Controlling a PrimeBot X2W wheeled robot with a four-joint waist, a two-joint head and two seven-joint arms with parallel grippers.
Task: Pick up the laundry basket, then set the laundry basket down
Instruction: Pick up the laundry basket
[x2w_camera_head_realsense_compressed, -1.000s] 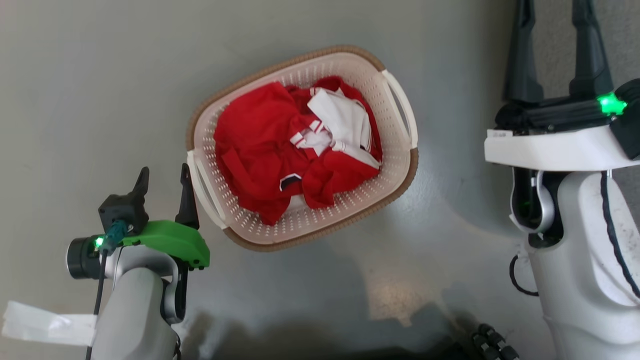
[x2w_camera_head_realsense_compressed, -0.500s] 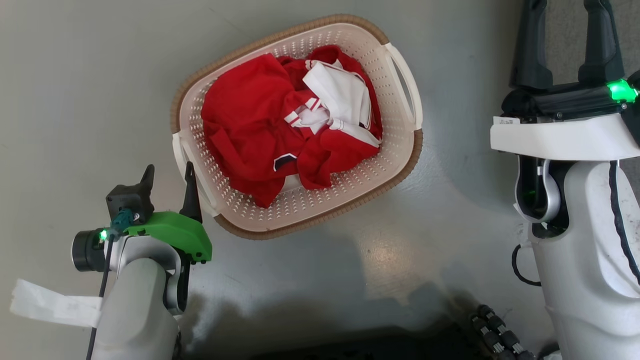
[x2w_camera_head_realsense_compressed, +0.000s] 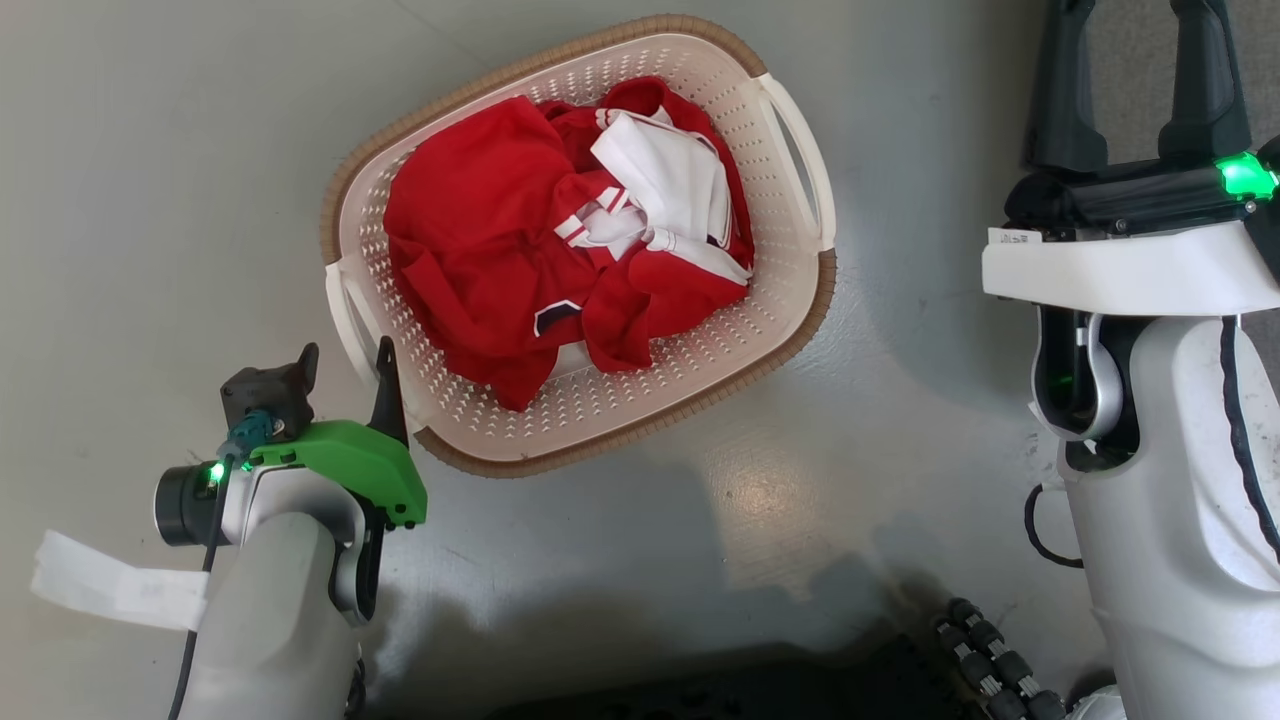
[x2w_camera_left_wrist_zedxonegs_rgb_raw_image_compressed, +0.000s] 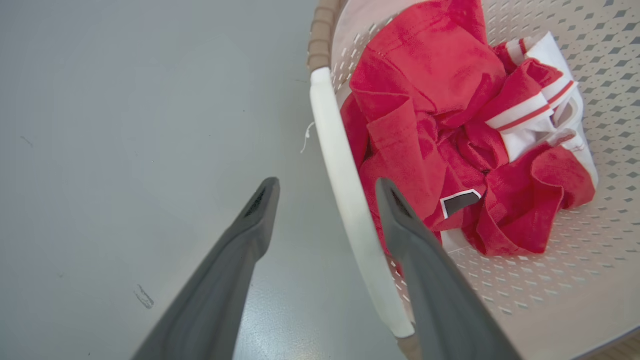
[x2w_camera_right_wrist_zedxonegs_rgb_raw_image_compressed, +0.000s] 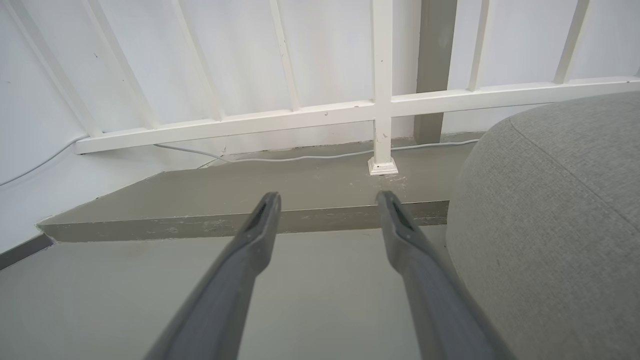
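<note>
**Head view.** The laundry basket (x2w_camera_head_realsense_compressed: 650, 385), cream and perforated with a brown woven-look rim, stands on the grey floor (x2w_camera_head_realsense_compressed: 150, 200) in the upper centre of the frame. Inside it lie a crumpled red garment (x2w_camera_head_realsense_compressed: 470, 230) and, towards the upper right, a white garment (x2w_camera_head_realsense_compressed: 670, 170). The left gripper (x2w_camera_head_realsense_compressed: 347, 352), at lower left, sits at the basket's lower-left end with its two dark fingers spread; the inner finger overlaps the white handle (x2w_camera_head_realsense_compressed: 348, 310) there. The right gripper (x2w_camera_head_realsense_compressed: 1135, 60), at the upper right edge, is well apart from the basket and from the opposite handle (x2w_camera_head_realsense_compressed: 805, 165), and its fingers are likewise spread.

**Left wrist view.** The left gripper (x2w_camera_left_wrist_zedxonegs_rgb_raw_image_compressed: 326, 184) straddles the white handle (x2w_camera_left_wrist_zedxonegs_rgb_raw_image_compressed: 352, 200), one finger over bare floor at left, the other on the clothes side at right. Whether either finger touches the handle cannot be told.

**Right wrist view.** The right gripper (x2w_camera_right_wrist_zedxonegs_rgb_raw_image_compressed: 327, 197), fingers apart and holding nothing, points across the floor towards a low step (x2w_camera_right_wrist_zedxonegs_rgb_raw_image_compressed: 250, 190) and a white railing (x2w_camera_right_wrist_zedxonegs_rgb_raw_image_compressed: 382, 90). A grey cushion (x2w_camera_right_wrist_zedxonegs_rgb_raw_image_compressed: 560, 210) occupies the right of the frame
</note>
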